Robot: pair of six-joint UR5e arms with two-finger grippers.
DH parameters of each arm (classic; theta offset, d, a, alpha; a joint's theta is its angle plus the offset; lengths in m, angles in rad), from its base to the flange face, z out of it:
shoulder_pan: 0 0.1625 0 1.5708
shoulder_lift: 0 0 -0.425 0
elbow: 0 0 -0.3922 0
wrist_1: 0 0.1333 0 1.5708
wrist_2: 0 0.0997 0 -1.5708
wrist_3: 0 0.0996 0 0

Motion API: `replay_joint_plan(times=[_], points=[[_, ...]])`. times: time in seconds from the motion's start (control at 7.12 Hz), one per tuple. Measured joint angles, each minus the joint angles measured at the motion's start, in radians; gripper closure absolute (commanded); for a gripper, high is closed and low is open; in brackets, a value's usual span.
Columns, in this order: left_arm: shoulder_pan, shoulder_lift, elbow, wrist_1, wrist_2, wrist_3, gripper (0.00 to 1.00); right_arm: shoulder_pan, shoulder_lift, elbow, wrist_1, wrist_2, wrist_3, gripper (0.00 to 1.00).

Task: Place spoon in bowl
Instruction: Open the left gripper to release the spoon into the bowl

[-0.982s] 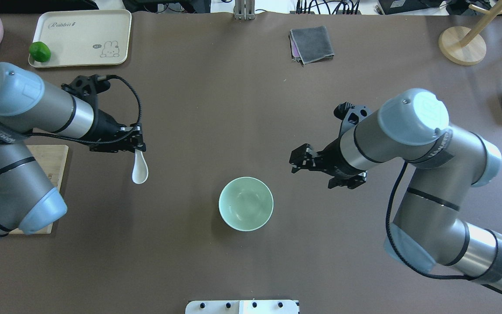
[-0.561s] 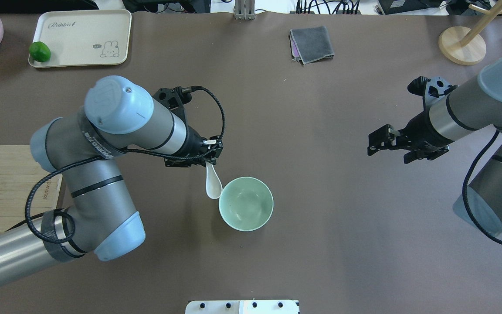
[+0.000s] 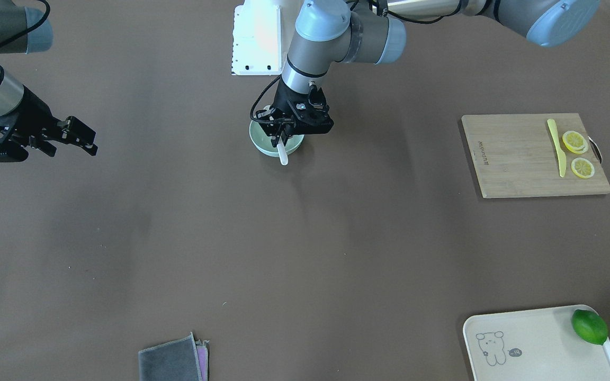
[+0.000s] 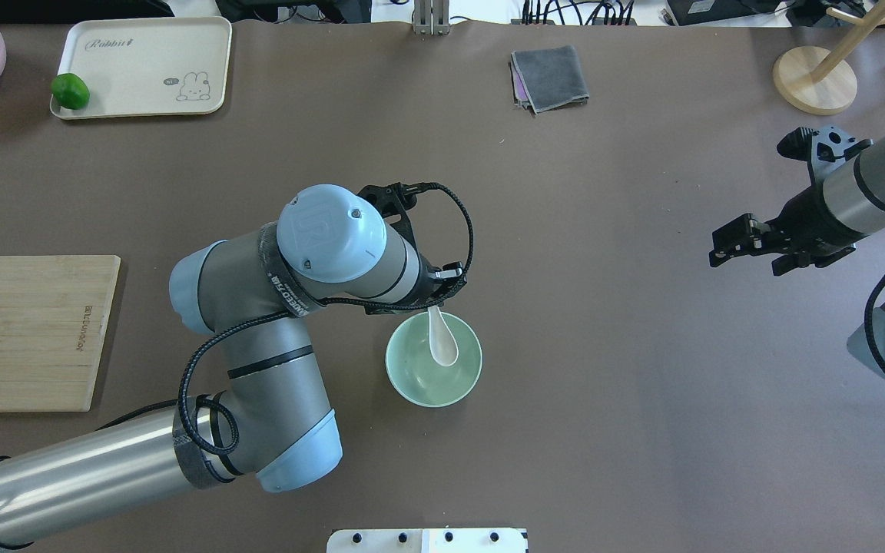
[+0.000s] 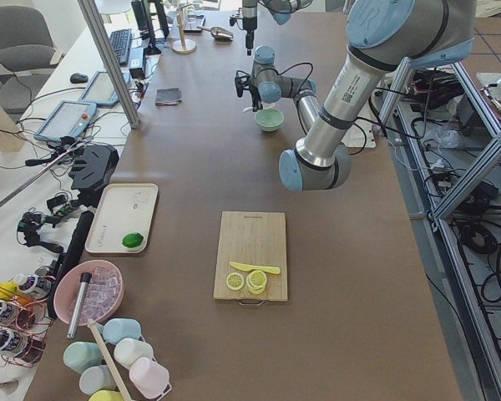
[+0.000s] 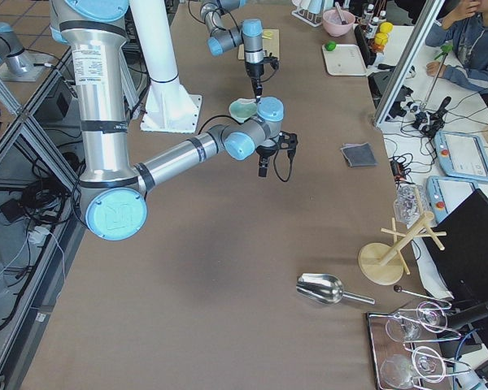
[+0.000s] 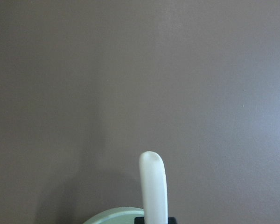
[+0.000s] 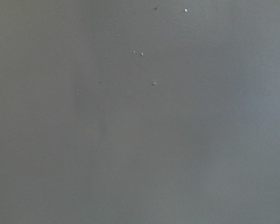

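Left gripper [image 3: 280, 137], pinching the glossy white soup spoon [image 4: 442, 345] by its handle at centre frame, hangs the scoop over the round mint-green bowl [image 4: 410, 374], seemingly not touching; only release is left.

The left gripper [image 4: 436, 298] pinches the handle of the white spoon [image 4: 442, 344], whose scoop hangs over the inside of the mint bowl [image 4: 406, 384], toward its far rim; whether it touches I can't tell. Well off to the right, the right gripper [image 4: 721, 246] hovers above the brown table [image 4: 604, 399], jaws apart, holding nothing. A grey cloth [image 4: 550, 77] lies near the far edge, and a cream tray [image 4: 158, 54] with a green fruit [image 4: 70, 91] sits at the far left
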Motion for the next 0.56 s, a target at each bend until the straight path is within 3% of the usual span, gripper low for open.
replay_joint_plan(times=[0.14, 0.28, 0.56], points=[[0.003, -0.001, 0.001, 0.0, 0.004, 0.0, 0.24, 0.004, -0.008, -0.001, 0.002, 0.001, -0.006, 0.0], [0.003, 0.0, 0.002, 0.0, 0.005, 0.002, 0.02, 0.008, -0.016, 0.0, 0.005, 0.003, -0.009, 0.0], [0.004, 0.002, -0.002, 0.0, 0.024, 0.009, 0.02, 0.014, -0.026, 0.003, 0.006, 0.004, -0.01, 0.0]])
